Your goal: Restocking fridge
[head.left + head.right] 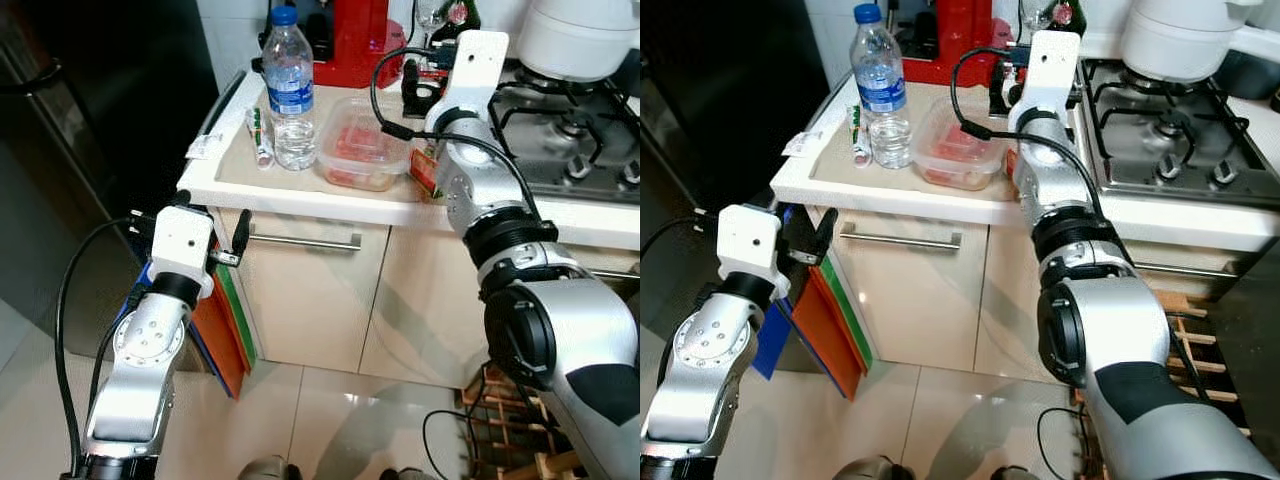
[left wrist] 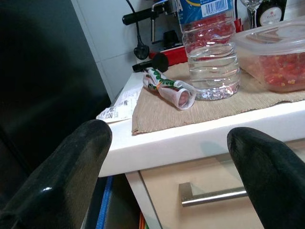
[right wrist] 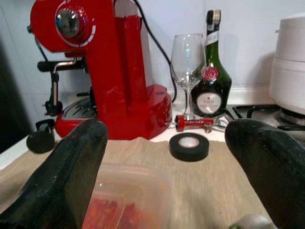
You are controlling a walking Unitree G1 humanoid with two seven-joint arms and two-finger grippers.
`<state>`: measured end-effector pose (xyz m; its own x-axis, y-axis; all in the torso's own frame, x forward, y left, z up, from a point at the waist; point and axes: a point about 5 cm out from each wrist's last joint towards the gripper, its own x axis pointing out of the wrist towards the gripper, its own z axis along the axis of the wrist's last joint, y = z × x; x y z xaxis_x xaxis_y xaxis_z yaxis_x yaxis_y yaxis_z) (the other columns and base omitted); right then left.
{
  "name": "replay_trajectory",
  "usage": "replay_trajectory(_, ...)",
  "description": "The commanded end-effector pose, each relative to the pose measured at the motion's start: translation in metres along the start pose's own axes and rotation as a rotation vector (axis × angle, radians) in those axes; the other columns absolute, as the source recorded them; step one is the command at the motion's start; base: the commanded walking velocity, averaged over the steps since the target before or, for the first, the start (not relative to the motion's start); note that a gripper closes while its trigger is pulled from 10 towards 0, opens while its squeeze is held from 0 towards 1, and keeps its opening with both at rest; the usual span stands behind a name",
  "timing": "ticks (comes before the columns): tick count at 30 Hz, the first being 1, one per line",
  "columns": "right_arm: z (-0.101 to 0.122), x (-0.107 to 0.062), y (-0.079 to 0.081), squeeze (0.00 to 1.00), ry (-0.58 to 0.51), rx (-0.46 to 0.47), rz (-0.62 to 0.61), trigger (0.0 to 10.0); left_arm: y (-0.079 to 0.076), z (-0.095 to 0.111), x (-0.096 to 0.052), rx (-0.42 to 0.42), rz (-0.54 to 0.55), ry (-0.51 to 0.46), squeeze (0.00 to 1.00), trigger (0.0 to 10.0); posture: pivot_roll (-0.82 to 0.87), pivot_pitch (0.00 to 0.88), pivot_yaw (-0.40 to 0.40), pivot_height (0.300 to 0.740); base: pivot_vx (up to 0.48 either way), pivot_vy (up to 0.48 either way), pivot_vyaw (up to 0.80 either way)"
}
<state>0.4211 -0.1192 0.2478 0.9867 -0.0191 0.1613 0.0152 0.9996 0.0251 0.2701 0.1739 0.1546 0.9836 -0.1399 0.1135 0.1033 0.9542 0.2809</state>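
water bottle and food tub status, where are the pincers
Right pincer open above the clear food tub. Left pincer open, low by the counter edge. Water bottle upright on the mat, ungripped. Black tape roll behind the tub.

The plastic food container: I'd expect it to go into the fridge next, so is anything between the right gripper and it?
Nothing visible. The right gripper hovers open right above the container, its far rim just under the fingers. The water bottle stands beside it, toward the robot's left, out of the way.
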Motion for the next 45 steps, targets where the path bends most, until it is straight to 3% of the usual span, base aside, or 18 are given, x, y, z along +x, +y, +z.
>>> replay_trajectory(1, 0.002, 0.001, 0.001, 0.00, 0.012, 0.014, -0.003, 10.0, 0.000, 0.004, 0.002, 0.006, -0.004, -0.007, 0.00, 10.0, 0.15, 0.037, 0.039, 0.740, 0.000, 0.000, 0.00)
replay_trajectory(9, -0.004, 0.000, -0.006, 0.00, 0.044, 0.011, -0.027, 10.0, -0.006, 0.004, 0.007, -0.007, -0.010, -0.011, 0.00, 10.0, 0.13, 0.025, 0.036, 0.740, 0.000, 0.000, 0.00)
replay_trajectory(20, 0.005, 0.004, -0.012, 0.00, 0.026, -0.024, -0.059, 10.0, -0.007, 0.004, 0.013, -0.017, -0.001, -0.018, 0.00, 10.0, 0.12, 0.009, 0.032, 0.740, 0.000, 0.000, 0.00)
replay_trajectory(45, -0.027, -0.003, -0.018, 0.00, 0.234, -0.007, -0.088, 10.0, -0.007, 0.004, 0.017, -0.021, -0.002, -0.020, 0.00, 10.0, 0.11, 0.009, 0.039, 0.740, 0.000, 0.000, 0.00)
